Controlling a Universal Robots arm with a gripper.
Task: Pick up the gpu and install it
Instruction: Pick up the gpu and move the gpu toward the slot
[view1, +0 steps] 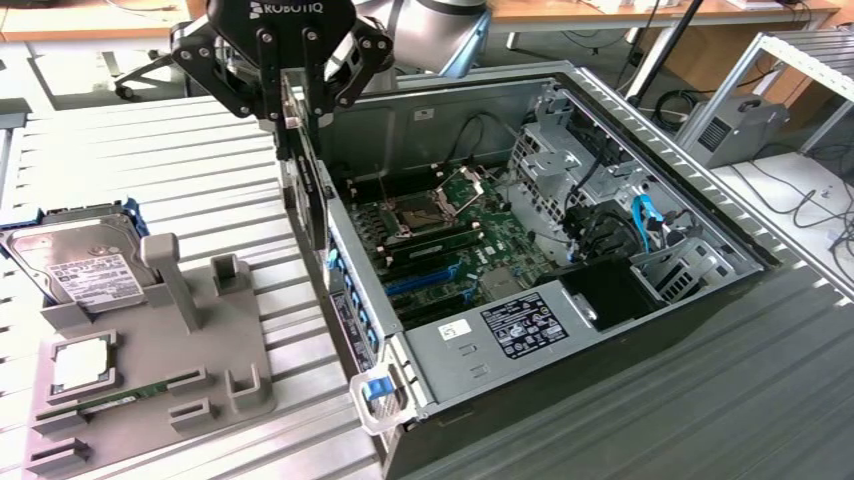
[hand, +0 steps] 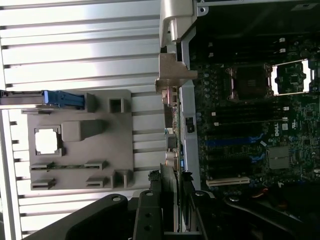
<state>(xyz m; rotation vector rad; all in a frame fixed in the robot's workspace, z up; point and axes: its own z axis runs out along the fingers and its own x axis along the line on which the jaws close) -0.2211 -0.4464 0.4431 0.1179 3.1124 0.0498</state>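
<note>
**GPU held over case edge, not seated**

Slatted metal table (view1: 160, 170), lab benches behind. My gripper (view1: 296, 110) is pinched partway in on the gpu's (view1: 304, 190) top edge. The card hangs edge-on, upright, right at the open PC case's (view1: 454, 350) left wall, its silver bracket (hand: 175, 75) at the wall's rim.

Step, as I judge it: install, with the card carried but in no slot. Seating calls for squaring the card's edge to a motherboard (view1: 494, 240) slot, with the bracket at the rear wall.

The case holds the motherboard and blue cables. The grey fixture tray (view1: 147, 400) holds a hard drive (view1: 80, 265), CPU chip (view1: 83, 358) and memory stick (view1: 120, 403).
</note>
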